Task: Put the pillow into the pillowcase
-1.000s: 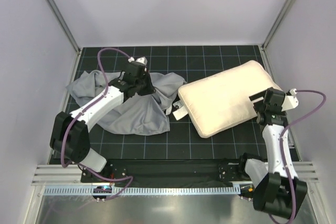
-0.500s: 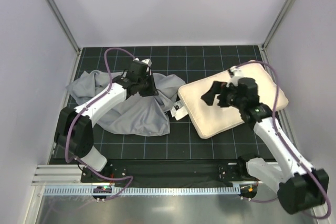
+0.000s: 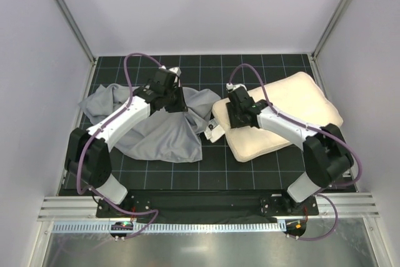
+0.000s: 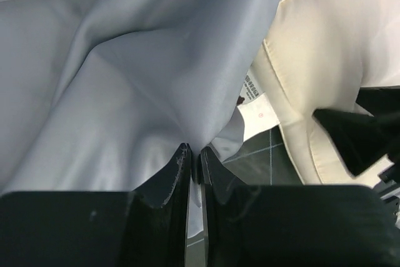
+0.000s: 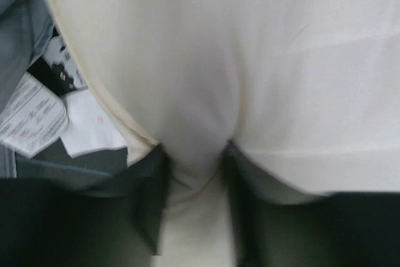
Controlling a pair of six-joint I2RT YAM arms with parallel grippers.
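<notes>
Right claw [image 3: 231, 115] has swung onto the pillow [image 3: 306, 95], pinching it; left claw [image 4: 194, 156] clamps the pillowcase [image 3: 161, 137].

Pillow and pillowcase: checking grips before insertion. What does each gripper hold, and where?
Left gripper pinches a bunched pillowcase fold; right gripper pinches the pillow at the short end beside its tag.

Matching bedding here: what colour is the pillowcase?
The pillowcase is plain blue-grey, with no pattern; the left wrist view shows it best.
</notes>
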